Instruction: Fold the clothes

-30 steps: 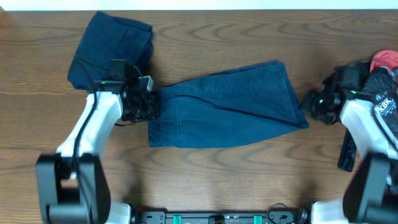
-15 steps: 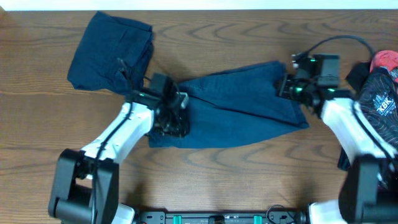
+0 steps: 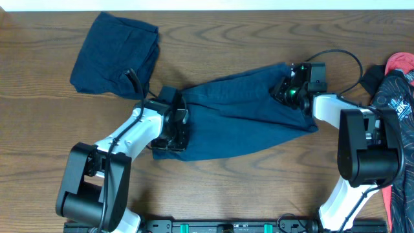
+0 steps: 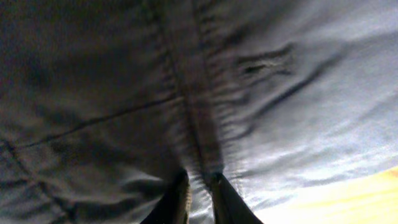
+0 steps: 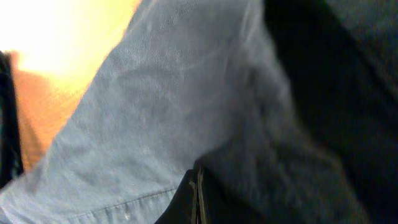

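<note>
A dark navy pair of shorts (image 3: 239,116) lies spread across the middle of the table, waistband end to the left. My left gripper (image 3: 176,128) is on that left end. In the left wrist view its fingers (image 4: 199,198) are pinched on a fold of the fabric (image 4: 186,93) beside a seam. My right gripper (image 3: 286,87) is at the upper right corner of the shorts. In the right wrist view its fingers (image 5: 198,199) are closed on the cloth (image 5: 155,124) near a stitched hem. A folded navy bundle (image 3: 113,55) lies at the back left.
A heap of other clothes, red and black with white print (image 3: 396,87), lies at the right edge of the wooden table (image 3: 52,129). A black cable (image 3: 339,58) loops over the right arm. The table's back edge runs along the top.
Both arms moved inward onto the shorts. The left gripper went from the left edge onto the waistband end. The right gripper went from off the right side onto the upper right corner. Both closed on cloth.
</note>
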### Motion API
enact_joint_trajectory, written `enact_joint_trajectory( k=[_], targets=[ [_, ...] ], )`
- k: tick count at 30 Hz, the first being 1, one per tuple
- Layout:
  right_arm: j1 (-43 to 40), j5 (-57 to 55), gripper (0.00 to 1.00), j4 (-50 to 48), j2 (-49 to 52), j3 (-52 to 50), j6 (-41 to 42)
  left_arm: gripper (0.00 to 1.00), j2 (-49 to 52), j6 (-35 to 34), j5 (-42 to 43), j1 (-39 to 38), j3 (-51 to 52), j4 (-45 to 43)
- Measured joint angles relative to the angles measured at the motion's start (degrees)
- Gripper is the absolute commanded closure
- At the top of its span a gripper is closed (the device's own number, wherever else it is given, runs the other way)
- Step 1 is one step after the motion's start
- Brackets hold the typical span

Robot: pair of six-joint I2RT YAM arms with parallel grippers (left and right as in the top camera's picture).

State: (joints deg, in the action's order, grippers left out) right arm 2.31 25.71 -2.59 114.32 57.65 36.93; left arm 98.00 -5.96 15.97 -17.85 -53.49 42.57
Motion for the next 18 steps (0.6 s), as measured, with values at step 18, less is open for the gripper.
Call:
enact_joint_trajectory(
  k=[18],
  targets=[
    [-10.16,9.84,0.94,-6.84,1.18,0.04,-5.25,0.78,-7.72,-1.29,-5.64,7.93,0.81,8.79]
  ],
)
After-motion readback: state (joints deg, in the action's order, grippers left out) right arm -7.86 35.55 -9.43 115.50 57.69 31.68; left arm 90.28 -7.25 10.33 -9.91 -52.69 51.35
